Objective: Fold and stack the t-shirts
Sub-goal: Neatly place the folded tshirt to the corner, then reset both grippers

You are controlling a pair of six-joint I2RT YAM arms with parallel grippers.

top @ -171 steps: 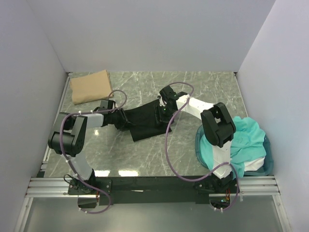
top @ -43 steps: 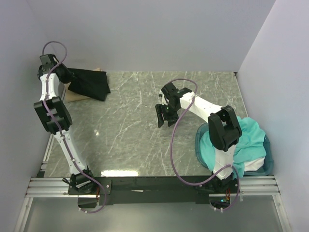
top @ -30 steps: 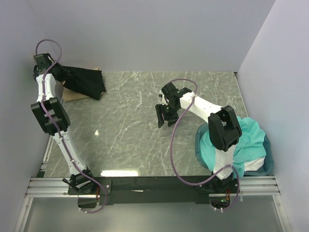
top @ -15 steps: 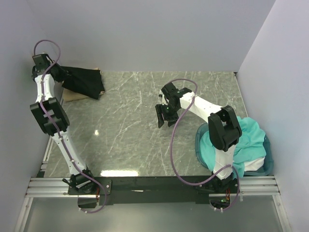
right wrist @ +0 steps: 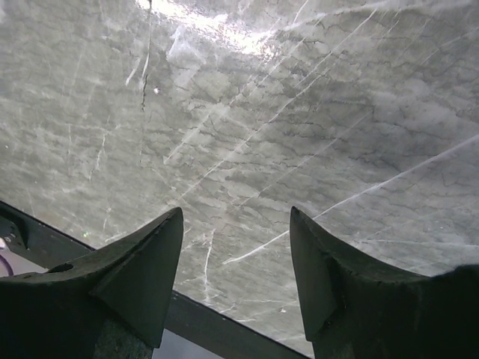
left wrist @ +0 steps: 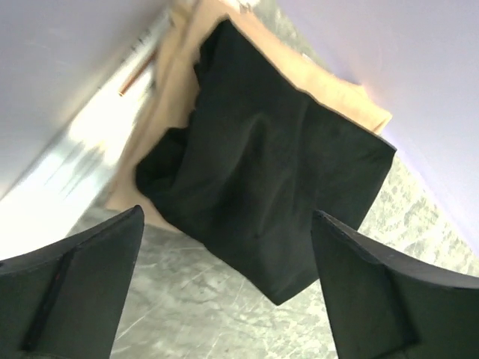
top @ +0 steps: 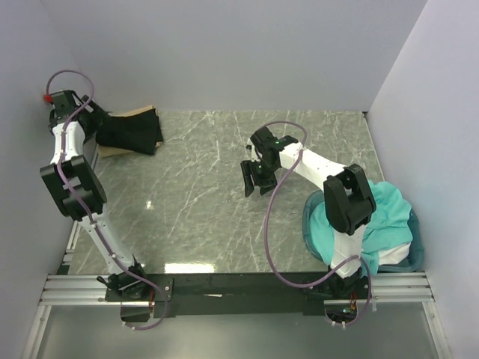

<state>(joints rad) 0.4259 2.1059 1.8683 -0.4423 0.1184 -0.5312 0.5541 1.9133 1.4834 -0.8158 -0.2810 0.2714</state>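
Note:
A folded black t-shirt (top: 133, 131) (left wrist: 262, 179) lies on top of the tan-brown t-shirt (top: 111, 152) (left wrist: 340, 93) in the far left corner of the table. My left gripper (top: 96, 124) (left wrist: 227, 217) hovers just left of it, open wide and holding nothing. Near the table's middle, my right gripper (top: 254, 184) (right wrist: 236, 212) is open over bare marble with nothing between its fingers. Teal-turquoise t-shirts (top: 383, 213) are heaped at the right.
The teal heap sits in a round translucent blue tub (top: 309, 223) at the near right, beside the right arm's base. Grey walls close in the table on the left, back and right. A metal rail (top: 75, 232) runs along the left edge.
My left gripper has opened and let go of the black t-shirt, which has settled onto the tan-brown one. The left arm moved a long way toward the left wall. The right arm has moved only slightly.

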